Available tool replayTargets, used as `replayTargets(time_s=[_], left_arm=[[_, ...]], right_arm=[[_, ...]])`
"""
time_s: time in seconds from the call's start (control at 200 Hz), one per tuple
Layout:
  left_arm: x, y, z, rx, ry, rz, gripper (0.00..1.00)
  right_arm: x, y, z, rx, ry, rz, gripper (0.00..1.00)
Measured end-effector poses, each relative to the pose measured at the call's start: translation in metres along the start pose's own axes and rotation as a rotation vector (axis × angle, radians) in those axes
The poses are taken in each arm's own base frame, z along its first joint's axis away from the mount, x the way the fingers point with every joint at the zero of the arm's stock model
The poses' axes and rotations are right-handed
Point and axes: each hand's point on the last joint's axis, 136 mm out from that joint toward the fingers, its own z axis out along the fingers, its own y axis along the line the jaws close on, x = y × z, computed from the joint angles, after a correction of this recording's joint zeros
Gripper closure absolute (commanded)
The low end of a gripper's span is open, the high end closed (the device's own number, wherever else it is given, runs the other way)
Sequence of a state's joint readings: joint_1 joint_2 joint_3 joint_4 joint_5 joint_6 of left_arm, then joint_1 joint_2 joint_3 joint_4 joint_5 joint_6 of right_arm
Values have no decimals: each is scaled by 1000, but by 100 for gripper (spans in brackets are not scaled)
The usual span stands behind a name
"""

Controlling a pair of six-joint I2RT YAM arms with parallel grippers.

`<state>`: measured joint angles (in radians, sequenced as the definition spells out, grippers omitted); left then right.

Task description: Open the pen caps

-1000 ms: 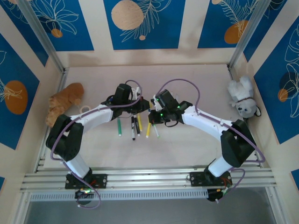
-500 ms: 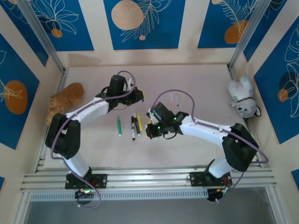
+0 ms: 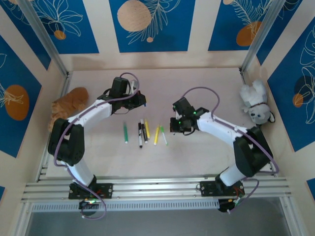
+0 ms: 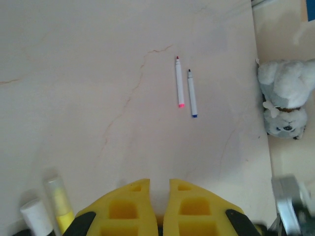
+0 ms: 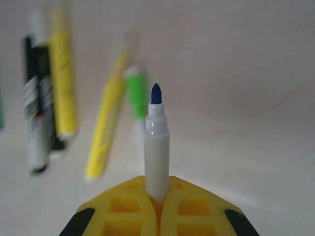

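**Claws part, blue tip bared**

The claws have drawn apart from the middle. The right claw (image 5: 157, 199) pinches a white pen (image 5: 157, 152), now uncapped. The left claw (image 4: 158, 199) is pressed together (cap unseen). The other pens (image 3: 143, 132) wait on the tabletop (image 3: 211, 81).

This is a robot lab test cell. A left arm (image 3: 93, 115) and a right arm (image 3: 221, 130) are bolted to aluminium rails (image 3: 157, 187) at the near edge of a pale table (image 3: 206, 83). Walls (image 3: 147, 24) with printed blue leaf panels box it in. Metal posts (image 3: 44, 37) stand at the corners, purple cables (image 3: 197, 91) loop free, and plush toys (image 3: 256, 103) sit at the sides.
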<state>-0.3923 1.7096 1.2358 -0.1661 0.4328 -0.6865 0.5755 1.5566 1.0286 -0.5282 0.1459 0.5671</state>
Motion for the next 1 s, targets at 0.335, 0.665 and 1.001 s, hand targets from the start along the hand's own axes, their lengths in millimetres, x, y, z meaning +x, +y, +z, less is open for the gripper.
replayTargets(time_s=[0.335,0.665,1.001], left_arm=[[9,19,1,-33,22,-16,100],[6,22,-1,-35,18,-23,100],[6,22,-1,-30,20,-25,100]], right_arm=[[-80,-41,48,205,-6,12,100],[-134,-49,80,275,-3,-16,100],[-150,-60,96,333,36,-39,95]])
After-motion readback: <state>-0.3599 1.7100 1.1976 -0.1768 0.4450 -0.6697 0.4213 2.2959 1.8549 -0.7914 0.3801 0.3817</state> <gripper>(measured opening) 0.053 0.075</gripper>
